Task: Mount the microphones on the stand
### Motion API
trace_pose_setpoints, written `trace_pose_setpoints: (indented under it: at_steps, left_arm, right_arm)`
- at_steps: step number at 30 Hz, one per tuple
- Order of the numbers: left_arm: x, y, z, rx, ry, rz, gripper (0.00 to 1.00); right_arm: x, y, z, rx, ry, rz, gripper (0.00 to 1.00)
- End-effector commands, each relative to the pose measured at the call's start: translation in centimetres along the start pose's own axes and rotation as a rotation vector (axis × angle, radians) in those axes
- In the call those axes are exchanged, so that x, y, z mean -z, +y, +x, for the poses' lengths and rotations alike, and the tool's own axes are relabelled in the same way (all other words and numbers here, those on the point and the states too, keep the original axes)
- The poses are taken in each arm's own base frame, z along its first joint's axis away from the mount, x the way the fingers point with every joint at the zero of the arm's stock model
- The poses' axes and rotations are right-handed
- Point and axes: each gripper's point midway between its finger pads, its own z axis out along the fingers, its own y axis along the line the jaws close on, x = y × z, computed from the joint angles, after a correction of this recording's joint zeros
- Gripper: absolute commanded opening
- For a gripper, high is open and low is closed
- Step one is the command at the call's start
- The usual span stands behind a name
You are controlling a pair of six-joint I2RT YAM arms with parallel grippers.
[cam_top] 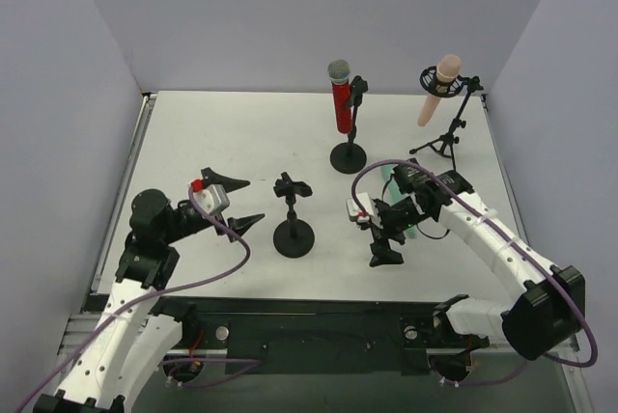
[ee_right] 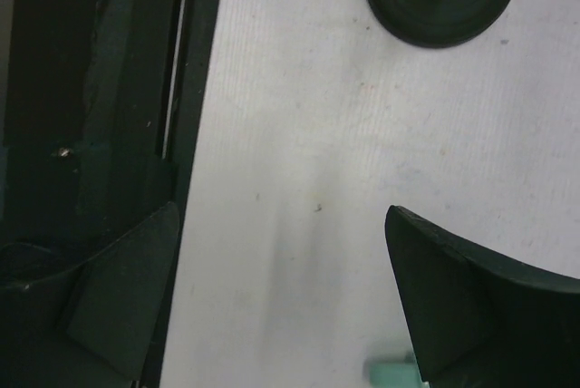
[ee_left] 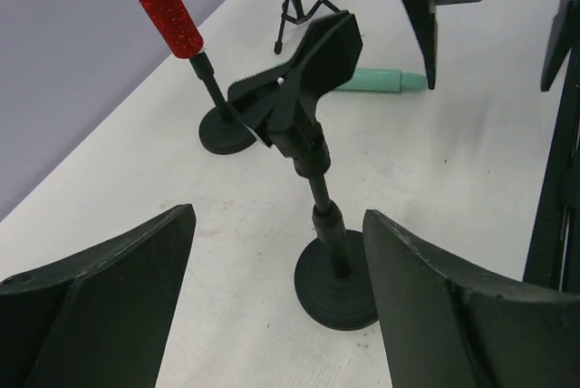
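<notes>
The glittery red microphone (cam_top: 340, 96) is clipped upright on a round-base stand (cam_top: 349, 156) at the back. The peach-pink microphone (cam_top: 437, 88) sits in the tripod stand (cam_top: 446, 139) at the back right. The mint green microphone (cam_top: 409, 231) lies on the table, mostly hidden under my right arm; it also shows in the left wrist view (ee_left: 376, 80). An empty clip stand (cam_top: 293, 212) stands mid-table, and in the left wrist view (ee_left: 304, 80). My left gripper (cam_top: 253, 201) is open and empty, left of that stand. My right gripper (cam_top: 386, 237) is open and empty, beside the green microphone (ee_right: 391, 370).
Purple cables loop off both arms. The black mounting rail (cam_top: 319, 321) runs along the table's near edge and shows in the right wrist view (ee_right: 91, 89). Grey walls close in the table on three sides.
</notes>
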Motion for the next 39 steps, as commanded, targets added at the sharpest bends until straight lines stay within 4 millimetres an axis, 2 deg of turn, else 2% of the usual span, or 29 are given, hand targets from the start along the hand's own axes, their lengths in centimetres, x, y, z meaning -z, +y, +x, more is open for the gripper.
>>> trace_pose_setpoints:
  at_steps: [1, 2, 4, 6, 7, 8, 9, 10, 11, 14, 16, 17, 21, 25, 31, 39]
  left_arm:
    - [1.7, -0.5, -1.1, -0.101, -0.086, -0.079, 0.87]
    - [1.8, -0.7, -0.8, -0.102, -0.087, -0.081, 0.88]
    - [1.9, -1.0, -1.6, -0.129, -0.112, -0.069, 0.89]
    - [1.4, -0.9, -2.2, -0.134, -0.114, -0.033, 0.89]
    - [0.8, -1.0, -1.7, -0.114, -0.093, 0.006, 0.88]
    - [0.5, -0.8, -2.6, -0.128, -0.099, 0.025, 0.88]
    - [-0.2, -0.7, -2.9, -0.128, -0.097, 0.072, 0.88]
    - [-0.6, -0.9, -3.2, -0.126, -0.099, 0.106, 0.87]
    - [-1.3, -1.5, -3.9, -0.143, -0.104, 0.217, 0.86]
    - [-2.7, -1.4, -4.6, -0.117, -0.062, 0.348, 0.85]
    - [-3.8, -0.5, -3.9, -0.1, -0.019, 0.372, 0.86]
    - [-3.9, -0.5, -4.5, -0.111, -0.028, 0.389, 0.87]
    - [-4.9, -0.7, -3.7, -0.075, -0.032, 0.479, 0.89]
    - [-6.2, -0.3, -2.2, -0.065, 0.02, 0.525, 0.9]
    - [-7.5, -1.5, 1.0, -0.067, 0.181, 0.616, 0.91]
    - [-7.1, -2.2, 0.8, -0.066, 0.16, 0.589, 0.84]
  right_arm:
    - [-1.6, -5.2, -4.2, 0.063, -0.117, 0.086, 0.9]
    - [-2.2, -5.3, -4.9, 0.021, -0.132, 0.088, 0.9]
    - [-2.9, -7.1, -6.4, 0.013, -0.153, 0.151, 0.89]
    - [-3.2, -10.0, -8.6, -0.032, -0.207, 0.257, 0.87]
    - [-3.3, -10.5, -9.2, -0.114, -0.245, 0.274, 0.87]
    - [-3.6, -11.3, -9.9, -0.132, -0.284, 0.292, 0.87]
    - [-3.7, -11.2, -10.2, -0.16, -0.303, 0.281, 0.87]
    - [-3.9, -10.9, -10.0, -0.165, -0.303, 0.269, 0.87]
    - [-3.9, -10.6, -10.0, -0.157, -0.309, 0.257, 0.87]
    - [-3.8, -9.7, -8.6, -0.18, -0.319, 0.237, 0.88]
    - [-3.1, -9.5, -8.2, -0.188, -0.359, 0.231, 0.88]
    - [-2.2, -10.0, -7.9, -0.211, -0.378, 0.253, 0.88]
    - [-0.6, -10.5, -7.5, -0.246, -0.415, 0.266, 0.88]
    - [-0.6, -10.0, -7.8, -0.25, -0.427, 0.238, 0.88]
    - [-0.5, -9.8, -7.7, -0.245, -0.416, 0.23, 0.88]
    - [-0.7, -9.6, -7.5, -0.248, -0.41, 0.217, 0.88]
